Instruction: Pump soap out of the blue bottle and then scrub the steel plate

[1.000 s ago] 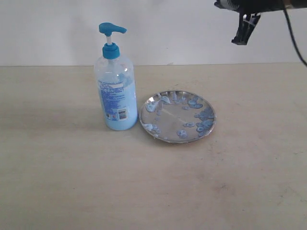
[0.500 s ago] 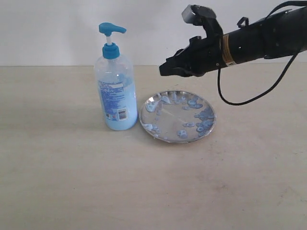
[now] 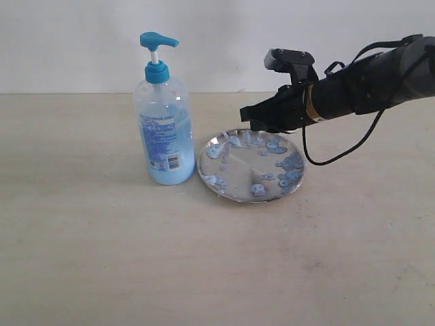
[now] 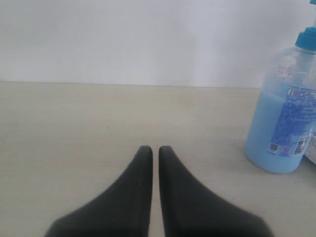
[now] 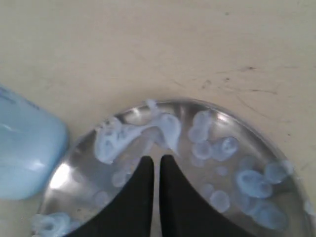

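Right gripper (image 5: 156, 159), jaws nearly together and empty, hovers over the steel plate (image 3: 239, 171); soap (image 5: 168, 127) blobs lie directly beneath its tips, ready for scrubbing.

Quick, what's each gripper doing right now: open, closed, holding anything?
Left gripper: closed, holding nothing.
Right gripper: closed, holding nothing, over the steel plate.

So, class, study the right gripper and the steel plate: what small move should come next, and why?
Probably lower the right gripper a little, onto the steel plate. Its jaws look shut and it hovers just above the plate, while soap blobs already dot the plate, so scrubbing seems due.
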